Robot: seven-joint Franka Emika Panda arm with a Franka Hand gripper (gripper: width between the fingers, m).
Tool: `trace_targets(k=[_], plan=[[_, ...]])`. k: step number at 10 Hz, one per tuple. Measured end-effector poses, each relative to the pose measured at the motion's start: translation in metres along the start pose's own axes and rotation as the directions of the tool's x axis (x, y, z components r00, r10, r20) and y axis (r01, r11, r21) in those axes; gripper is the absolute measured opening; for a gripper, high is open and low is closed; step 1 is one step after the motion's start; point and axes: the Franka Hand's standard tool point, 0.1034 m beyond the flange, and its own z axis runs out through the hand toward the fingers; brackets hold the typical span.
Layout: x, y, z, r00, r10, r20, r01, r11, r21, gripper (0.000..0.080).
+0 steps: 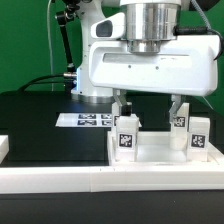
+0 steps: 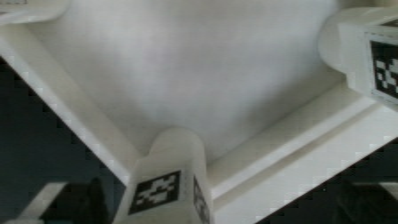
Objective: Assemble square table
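Landmark = square table slab.

Nearest the exterior camera: long white border rail runs across the front edge of the black counter, just in front of the slab. A small white block sits at the exterior view's left edge, well apart from the slab.

Slab lies flat on the counter directly behind the rail, toward the exterior view's right. Four tagged legs stand upright on it: two at its left corners, two at its right corners (exterior view's sides). Wrist view shows the slab's pale inner surface and raised rim, with legs standing at its corners.

End effector hangs above the slab between the legs, fingers spread wide, nothing between them, holding nothing.

Behind the slab, toward the exterior view's left: marker board flat on the counter. Robot base behind that, green backdrop farthest.
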Motion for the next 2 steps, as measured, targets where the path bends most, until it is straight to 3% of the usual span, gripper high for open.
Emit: trace_targets(k=[2], plan=[[-0.0001, 0.0002, 0.0005, 1.0, 0.0, 0.0, 0.0, 1.0, -0.001, 0.0649]])
